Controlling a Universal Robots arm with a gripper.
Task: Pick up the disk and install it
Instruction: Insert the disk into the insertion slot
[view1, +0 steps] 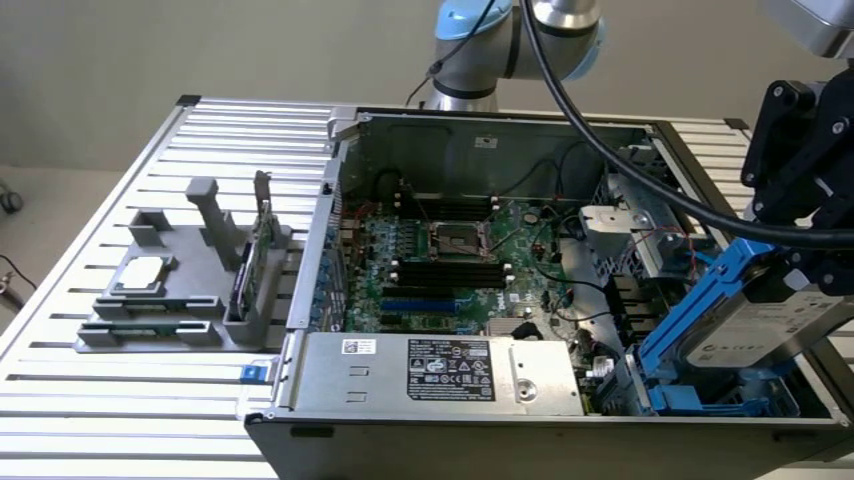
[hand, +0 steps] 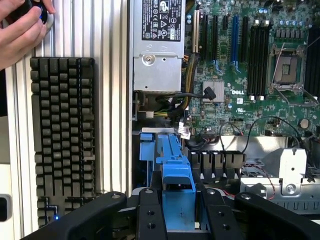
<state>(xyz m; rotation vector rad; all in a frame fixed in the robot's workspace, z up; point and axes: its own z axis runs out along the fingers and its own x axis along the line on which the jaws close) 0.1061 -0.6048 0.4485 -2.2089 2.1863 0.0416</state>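
The hand (hand: 177, 212) is clamped on the disk (view1: 750, 335), with its fingers (hand: 150, 220) closed on either side of the blue side rail (hand: 175, 165). We judge that gripping this end leaves the lower end free to enter first. The disk is held tilted, lower end down, over the drive bay (view1: 707, 400) in the corner of the computer case (view1: 400, 125) at the exterior view's right. We take the tilt to be for lining the rails up with the bay. The disk is not yet seated. The power supply (view1: 441, 370) sits beside the bay, with the motherboard (view1: 454, 260) beyond it. The case rests on the slatted table (view1: 80, 400).
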